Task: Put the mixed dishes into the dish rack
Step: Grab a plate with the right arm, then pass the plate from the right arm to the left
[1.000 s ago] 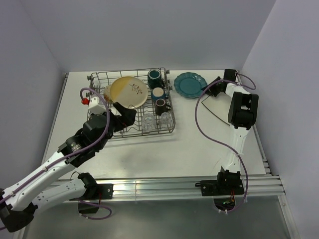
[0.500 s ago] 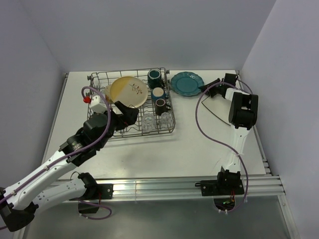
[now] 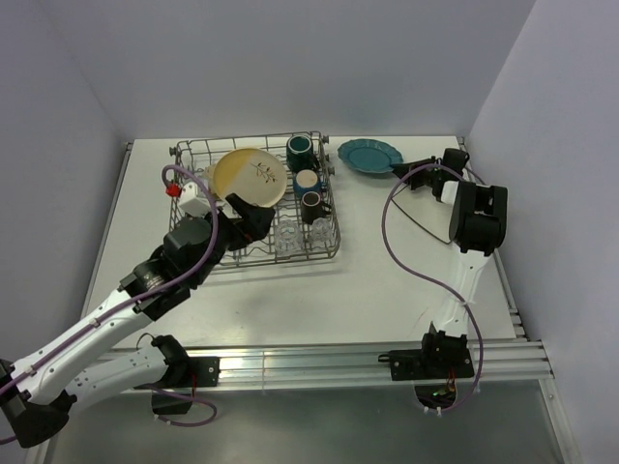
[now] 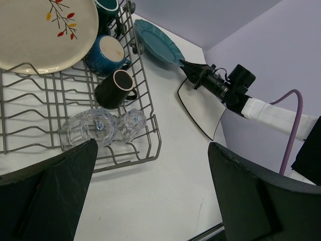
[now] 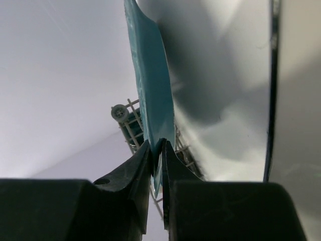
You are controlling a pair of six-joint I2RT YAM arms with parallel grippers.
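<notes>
The grey wire dish rack point(image 3: 290, 258) holds the yellow-cream plate with a leaf sprig point(image 3: 250, 177), three mugs point(image 3: 308, 181) and two clear glasses point(image 3: 287, 236). My right gripper point(image 3: 398, 166) is shut on the rim of the teal scalloped plate point(image 3: 369, 157), holding it tilted just right of the rack; the right wrist view shows the pads point(image 5: 156, 148) pinching the plate's edge point(image 5: 153, 90). The white square plate point(image 3: 418, 205) lies flat on the table under the right arm. My left gripper point(image 3: 253, 220) is open and empty over the rack's front, its fingers point(image 4: 45, 191) wide apart.
A purple cable point(image 3: 392, 242) loops from the right arm over the table. The walls close in behind and to the right. The rack's left half has bare tines point(image 4: 30, 110). The table's metal front rail point(image 3: 338, 358) runs below.
My right gripper has raised the teal plate off the table and tilted it slightly. My left gripper has crept a little further over the rack's front.
</notes>
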